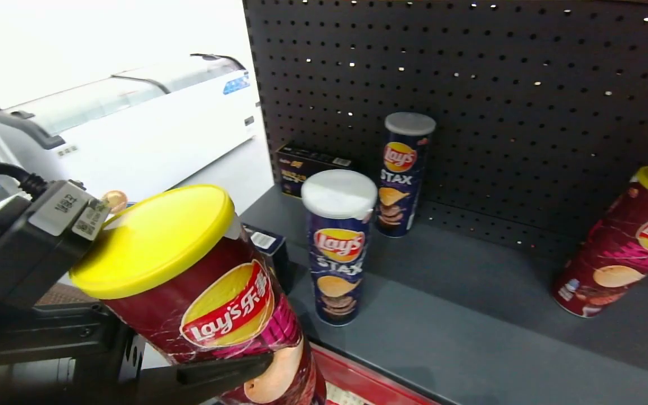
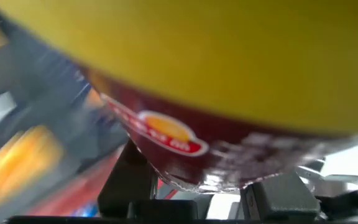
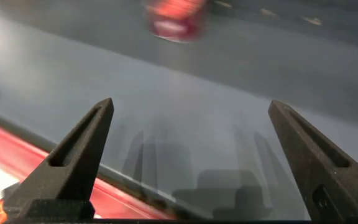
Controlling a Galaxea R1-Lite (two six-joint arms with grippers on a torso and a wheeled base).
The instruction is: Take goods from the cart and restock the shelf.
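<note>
My left gripper (image 1: 214, 363) is shut on a red chip can with a yellow lid (image 1: 189, 281), held tilted just off the front left corner of the grey shelf (image 1: 470, 337). In the left wrist view the same red can (image 2: 185, 134) sits between the fingers (image 2: 126, 183). On the shelf stand two blue chip cans, one near the front (image 1: 338, 247) and one behind it (image 1: 403, 174). Another red can (image 1: 619, 247) stands at the right. My right gripper (image 3: 190, 106) is open over the shelf's front part, with the far red can (image 3: 176, 18) beyond it.
A black pegboard wall (image 1: 526, 84) backs the shelf. A black box (image 1: 307, 169) lies at the back left, and a smaller one (image 1: 268, 244) sits behind the held can. A red strip (image 1: 369, 382) runs along the shelf's front edge. A white chest freezer (image 1: 133, 124) stands at the left.
</note>
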